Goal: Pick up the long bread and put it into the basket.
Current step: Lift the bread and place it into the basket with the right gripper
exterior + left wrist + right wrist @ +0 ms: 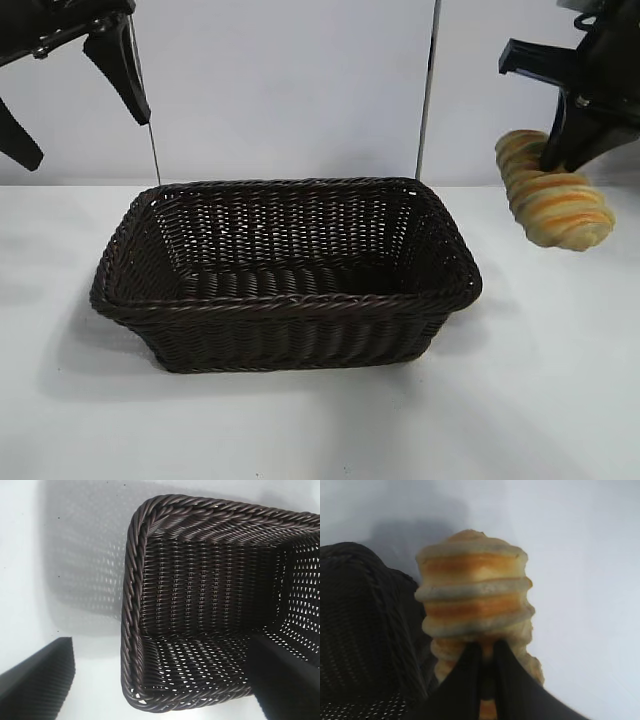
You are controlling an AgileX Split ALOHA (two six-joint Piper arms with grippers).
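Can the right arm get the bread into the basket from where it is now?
Probably yes: the right gripper holds the bread aloft beside the basket, whose open top is unobstructed; the left gripper hangs high, aside.

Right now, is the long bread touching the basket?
Apart. Exterior view: long bread hangs in right gripper, clear of the basket rim.

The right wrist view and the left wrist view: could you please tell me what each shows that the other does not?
Only the right wrist view shows the long bread, gripped by the right pincer above the table, beside the basket.

Only the left wrist view looks down into the basket's empty interior, past the open left pincer.

Both show the basket and the white table.
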